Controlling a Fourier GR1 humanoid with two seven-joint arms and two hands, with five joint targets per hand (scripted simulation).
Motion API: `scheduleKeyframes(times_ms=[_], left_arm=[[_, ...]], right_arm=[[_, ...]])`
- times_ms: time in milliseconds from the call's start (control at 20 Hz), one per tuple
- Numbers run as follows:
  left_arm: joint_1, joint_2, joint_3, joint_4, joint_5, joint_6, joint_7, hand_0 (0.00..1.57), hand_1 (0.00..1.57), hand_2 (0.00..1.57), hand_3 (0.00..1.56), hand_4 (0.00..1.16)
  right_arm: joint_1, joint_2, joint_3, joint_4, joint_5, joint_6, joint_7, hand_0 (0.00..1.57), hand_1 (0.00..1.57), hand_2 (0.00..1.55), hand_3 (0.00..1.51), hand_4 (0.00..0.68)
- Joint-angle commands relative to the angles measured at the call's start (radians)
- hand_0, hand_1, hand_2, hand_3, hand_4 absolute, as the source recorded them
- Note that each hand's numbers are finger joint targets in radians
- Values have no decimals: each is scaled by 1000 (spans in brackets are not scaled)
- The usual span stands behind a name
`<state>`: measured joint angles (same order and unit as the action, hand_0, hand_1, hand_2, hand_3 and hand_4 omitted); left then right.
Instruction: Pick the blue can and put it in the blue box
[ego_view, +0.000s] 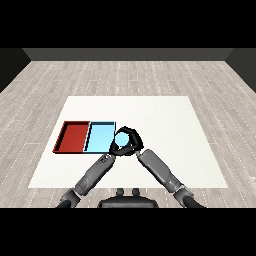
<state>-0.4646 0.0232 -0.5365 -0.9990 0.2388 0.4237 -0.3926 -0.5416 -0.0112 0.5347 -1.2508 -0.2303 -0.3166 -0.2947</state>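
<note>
Table (165, 125), white and square, fills the middle of the frame on a pale wood-plank floor (125, 75), with a dark wall across the top. Left of centre, two shallow trays lie side by side with their long edges touching: a red tray (62, 136) on the left and a light blue tray (92, 145) on the right.

Two grey forearms rise from the lower corners and meet near the centre of the frame, just beside the light blue tray's right edge. The right hand (134, 139), black, has its fingers curled round the blue can (122, 139), which shows as a pale blue round shape inside the ring of fingers. The can is at the right rim of the light blue tray, beside the middle of that rim. Whether it is raised above the table or resting on it cannot be told from this view.

The left hand (116, 149) sits directly below and to the left of the can, pressed close against the right hand. Its dark fingers merge with those of the other hand, so whether they are spread or curled cannot be told.
</note>
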Motion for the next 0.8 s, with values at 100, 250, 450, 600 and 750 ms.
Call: scheduleKeyframes(times_ms=[100,250,450,600,750], left_arm=[[-45,-2,-94,61,-166,115,56,453,453,604,0,189],[-55,-20,-29,6,-8,55,21,0,0,0,0,428],[-58,-21,15,30,-2,95,-19,1014,1014,1040,899,696],[3,-14,21,-64,-43,92,33,774,774,819,684,673],[-41,-21,21,-29,-25,119,3,575,575,710,505,663]], right_arm=[[-14,10,68,20,-36,-24,-25,1456,1456,1466,1397,596],[-43,10,104,12,-45,-71,-14,1454,1454,1460,1393,590],[-59,10,141,30,-130,-104,-34,1442,1442,1451,1396,611],[-94,10,131,34,-127,-95,-13,1437,1437,1451,1391,606],[-57,10,114,35,-124,-60,-41,1438,1438,1453,1393,591]])
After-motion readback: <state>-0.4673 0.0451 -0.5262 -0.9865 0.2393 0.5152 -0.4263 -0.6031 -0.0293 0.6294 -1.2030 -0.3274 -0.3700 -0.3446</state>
